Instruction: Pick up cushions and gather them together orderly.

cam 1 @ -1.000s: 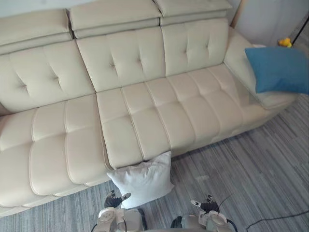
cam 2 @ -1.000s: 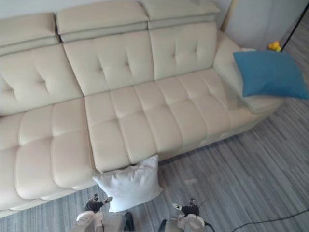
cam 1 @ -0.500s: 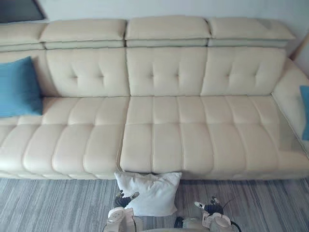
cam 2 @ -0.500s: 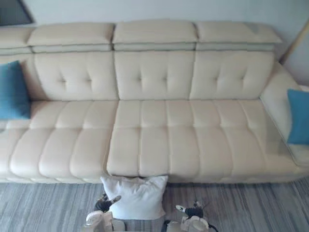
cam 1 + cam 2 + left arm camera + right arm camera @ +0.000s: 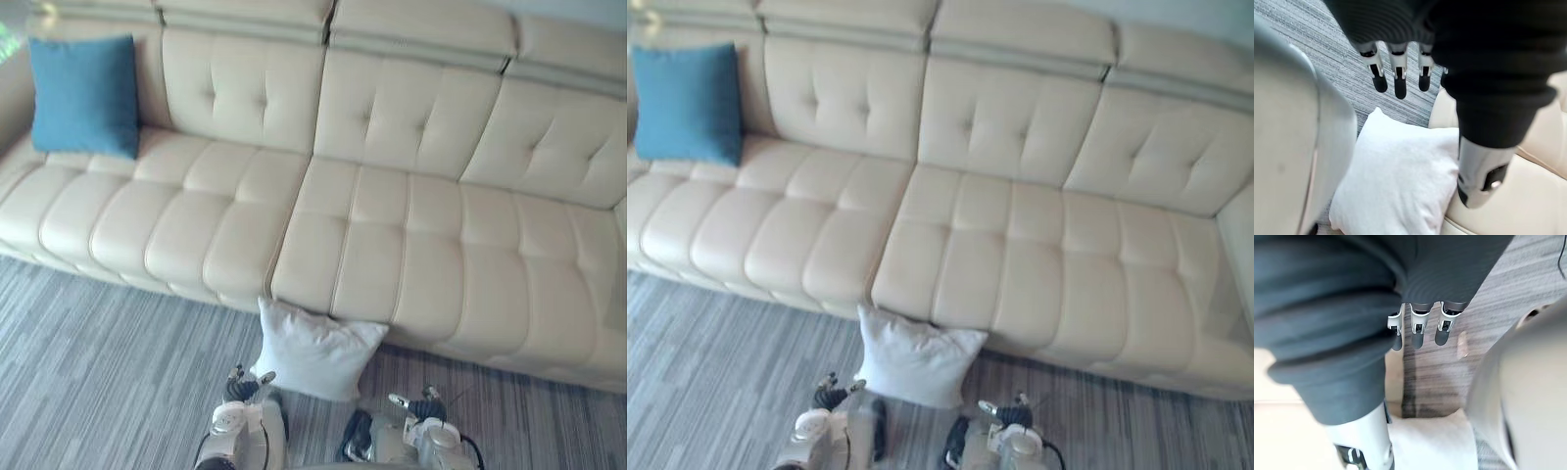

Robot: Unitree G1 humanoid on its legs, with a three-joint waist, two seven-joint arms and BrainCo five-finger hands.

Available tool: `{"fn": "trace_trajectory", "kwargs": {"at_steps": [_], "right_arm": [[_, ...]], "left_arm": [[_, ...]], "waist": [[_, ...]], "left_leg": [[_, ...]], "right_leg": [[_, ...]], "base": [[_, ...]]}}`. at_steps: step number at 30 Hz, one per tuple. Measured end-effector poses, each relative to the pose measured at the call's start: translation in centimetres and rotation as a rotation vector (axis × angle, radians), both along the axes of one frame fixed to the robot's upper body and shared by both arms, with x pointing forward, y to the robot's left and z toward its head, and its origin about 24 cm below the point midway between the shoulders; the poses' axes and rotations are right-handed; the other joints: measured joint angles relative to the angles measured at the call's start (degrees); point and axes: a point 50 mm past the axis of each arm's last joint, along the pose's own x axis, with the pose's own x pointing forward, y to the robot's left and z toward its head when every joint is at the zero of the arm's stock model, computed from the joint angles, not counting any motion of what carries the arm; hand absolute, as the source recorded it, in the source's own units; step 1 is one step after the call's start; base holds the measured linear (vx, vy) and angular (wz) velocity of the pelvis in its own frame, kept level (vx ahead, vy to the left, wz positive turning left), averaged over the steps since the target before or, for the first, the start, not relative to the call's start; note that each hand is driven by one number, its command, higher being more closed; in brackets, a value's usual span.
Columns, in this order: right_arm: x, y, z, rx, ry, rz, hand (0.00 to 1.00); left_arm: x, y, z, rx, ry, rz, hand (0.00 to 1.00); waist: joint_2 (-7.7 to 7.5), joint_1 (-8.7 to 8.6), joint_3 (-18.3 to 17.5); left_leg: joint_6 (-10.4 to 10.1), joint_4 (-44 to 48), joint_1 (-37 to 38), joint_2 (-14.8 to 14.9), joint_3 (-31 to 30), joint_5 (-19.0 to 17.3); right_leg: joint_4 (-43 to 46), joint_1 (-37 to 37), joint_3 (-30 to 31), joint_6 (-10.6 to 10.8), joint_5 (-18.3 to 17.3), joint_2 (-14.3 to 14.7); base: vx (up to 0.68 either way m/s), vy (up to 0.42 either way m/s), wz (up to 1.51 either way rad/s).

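White cushion [image 5: 318,350] is leaning on the floor [image 5: 98,372] against the front of the cream sofa [image 5: 392,245]. Blue cushion [image 5: 85,95] is sitting at the sofa's left end. Left hand [image 5: 238,389] and right hand [image 5: 423,404] are hovering nearby, fingers straight, holding nothing.

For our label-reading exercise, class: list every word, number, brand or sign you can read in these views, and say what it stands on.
None: no readable word, number or sign stands on the white cushion, the blue cushion, the sofa or the floor.
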Motion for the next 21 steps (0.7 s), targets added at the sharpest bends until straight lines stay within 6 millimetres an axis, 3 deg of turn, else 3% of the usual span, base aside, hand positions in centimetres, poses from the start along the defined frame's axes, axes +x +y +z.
{"fn": "trace_trajectory", "kwargs": {"at_steps": [3, 5, 6, 8, 10, 12, 13, 15, 21], "right_arm": [[2.9, -1.0, 2.1, -0.022, -0.105, -0.021, 0.0], [5.6, -1.5, 4.1, -0.019, -0.191, -0.069, 0.0], [6.2, -1.5, 4.5, -0.02, -0.209, -0.069, 0.0], [9.4, -1.8, 7.4, -0.03, -0.312, -0.073, 0.0], [11.2, -1.6, 9.2, -0.026, -0.375, -0.077, 0.0], [14.2, -1.5, 12.9, 0.01, -0.498, -0.115, 0.0], [14.8, -1.4, 13.7, 0.011, -0.522, -0.111, 0.0], [17.6, -0.9, 18.6, 0.022, -0.676, -0.105, 0.0], [20.3, 1.5, 26.2, -0.007, -0.897, -0.022, 0.0]], "left_arm": [[3.9, 1.3, 3.1, 0.039, -0.146, 0.011, 0.0], [7.4, 2.1, 6.2, 0.067, -0.273, 0.023, 0.0], [7.9, 2.1, 6.7, 0.071, -0.291, 0.021, 0.0], [11.2, 2.0, 10.2, 0.082, -0.413, 0.005, 0.0], [12.9, 2.0, 12.3, 0.092, -0.476, -0.007, 0.0], [15.4, 1.7, 16.0, 0.121, -0.581, -0.041, 0.0], [15.8, 1.6, 16.7, 0.126, -0.601, -0.047, 0.0], [17.6, 1.0, 20.8, 0.139, -0.725, -0.058, 0.0], [19.5, -1.3, 26.8, 0.156, -0.905, -0.102, 0.0]], "waist": [[0.09, -0.03, 2.0], [0.05, -0.11, 4.45], [0.05, -0.1, 4.91], [0.26, -0.44, 6.37], [0.22, -0.51, 7.67], [0.15, -0.52, 9.11], [0.18, -0.5, 9.74], [0.15, -0.53, 12.79], [0.24, -0.48, 13.94]], "left_leg": [[0.17, 4.72, -8.31, 0.77, 0.02, 0.05], [0.6, 8.63, -15.37, 1.71, -0.21, 0.32], [0.68, 9.01, -16.38, 1.77, -0.28, 0.38], [0.64, 11.5, -24.69, 2.08, -1.05, 1.0], [1.1, 12.41, -28.74, 2.33, -1.3, 1.84], [0.93, 14.01, -36.45, 2.73, -1.53, 2.58], [0.9, 14.33, -37.26, 2.81, -1.53, 2.6], [0.25, 16.43, -42.01, 3.42, -1.61, 3.09], [0.21, 19.1, -51.0, 4.08, -2.25, 3.11]], "right_leg": [[4.73, -8.42, 0.58, -0.91, -0.48, -0.44], [8.3, -15.35, 0.85, -1.32, -0.48, -0.51], [8.86, -16.3, 0.93, -1.47, -0.52, -0.51], [11.57, -24.5, 1.19, -2.25, -0.19, -0.73], [12.47, -28.39, 1.12, -2.77, 0.16, -0.71], [14.35, -36.11, 1.24, -3.6, 0.73, -0.73], [14.61, -37.06, 1.31, -3.76, 0.82, -0.73], [16.77, -41.95, 1.7, -4.69, 1.38, -0.65], [19.69, -51.1, 2.79, -4.62, 1.34, -0.23]], "base": [[-0.19, -0.011, -0.03], [-0.16, -0.012, -0.06], [-0.16, -0.029, 0.01], [-0.13, -0.035, 0.1], [-0.07, -0.017, -0.01], [-0.07, -0.035, -0.04], [-0.03, -0.031, -0.07], [0.0, -0.017, -0.07], [0.0, -0.002, -0.01]]}}
